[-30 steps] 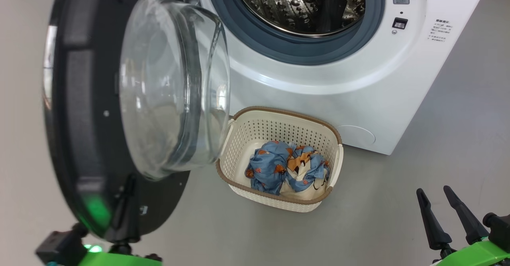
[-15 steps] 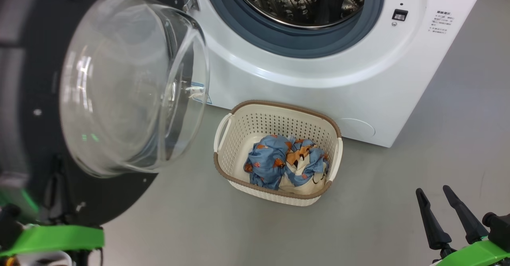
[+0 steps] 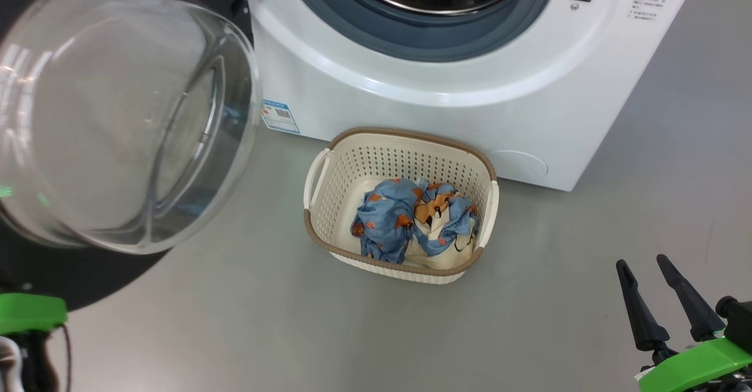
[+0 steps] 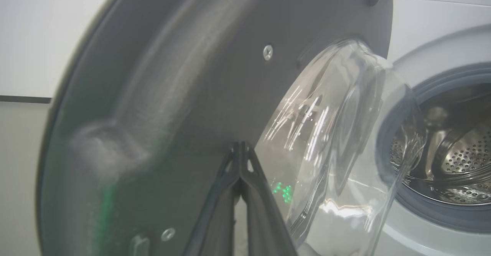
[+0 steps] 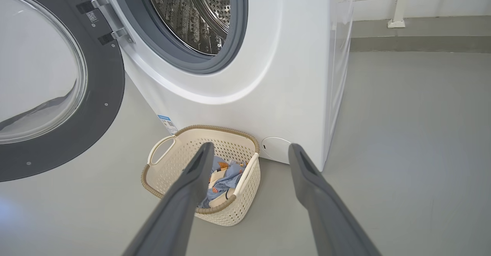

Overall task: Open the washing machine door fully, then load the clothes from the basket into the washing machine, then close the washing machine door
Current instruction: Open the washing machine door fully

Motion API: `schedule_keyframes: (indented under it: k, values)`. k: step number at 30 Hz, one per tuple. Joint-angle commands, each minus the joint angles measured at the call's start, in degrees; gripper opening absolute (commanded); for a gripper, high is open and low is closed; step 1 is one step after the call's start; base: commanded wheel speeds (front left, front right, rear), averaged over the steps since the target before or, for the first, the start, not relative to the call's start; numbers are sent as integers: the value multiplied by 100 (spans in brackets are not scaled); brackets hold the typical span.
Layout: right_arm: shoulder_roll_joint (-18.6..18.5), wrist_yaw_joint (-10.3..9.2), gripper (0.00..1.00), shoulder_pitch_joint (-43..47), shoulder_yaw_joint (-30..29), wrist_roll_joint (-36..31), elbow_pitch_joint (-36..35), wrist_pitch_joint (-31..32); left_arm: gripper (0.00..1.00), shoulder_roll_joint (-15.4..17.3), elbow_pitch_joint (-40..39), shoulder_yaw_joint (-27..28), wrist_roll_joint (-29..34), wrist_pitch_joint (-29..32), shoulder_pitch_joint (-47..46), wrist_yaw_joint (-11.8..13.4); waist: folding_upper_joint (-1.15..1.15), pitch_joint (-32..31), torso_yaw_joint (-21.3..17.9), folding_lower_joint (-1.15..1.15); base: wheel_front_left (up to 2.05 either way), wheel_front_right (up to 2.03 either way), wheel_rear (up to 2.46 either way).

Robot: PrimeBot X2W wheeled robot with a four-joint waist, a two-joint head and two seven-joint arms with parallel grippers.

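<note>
The left gripper [image 4: 239, 150] had its jaws squeezed together, right by the dark inside of the washing machine door [image 3: 117, 116]. The right gripper [image 3: 640, 262] had its jaws wide apart, holding nothing, at four o'clock in the head view. The door hung open at nine o'clock. The clothes [image 3: 411, 221] lay in the basket [image 3: 405, 163], at six o'clock from the washing machine [image 3: 411, 110].

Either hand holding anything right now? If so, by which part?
Nothing is held. The left hand is shut on nothing, its tips at the dark inner rim of the door, seemingly pushing rather than gripping. The right hand is open and empty.
</note>
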Motion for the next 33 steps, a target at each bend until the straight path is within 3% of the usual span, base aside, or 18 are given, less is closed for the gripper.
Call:
schedule_keyframes:
  k: [1,26,33]
  values:
    - [-136,9,100,-93,79,-64,-157,-69,0,369,-28,359,71,-34,-252,26,0,87,-46,0,0,0,0]
    - [-144,9,100,-521,22,-157,-253,-69,0,1261,1823,2131,913,-34,-1831,-411,0,827,-400,0,0,0,0]
    - [-166,9,100,-611,50,-181,-283,-69,0,1541,2286,2405,1036,-34,-2119,-512,0,971,-481,0,0,0,0]
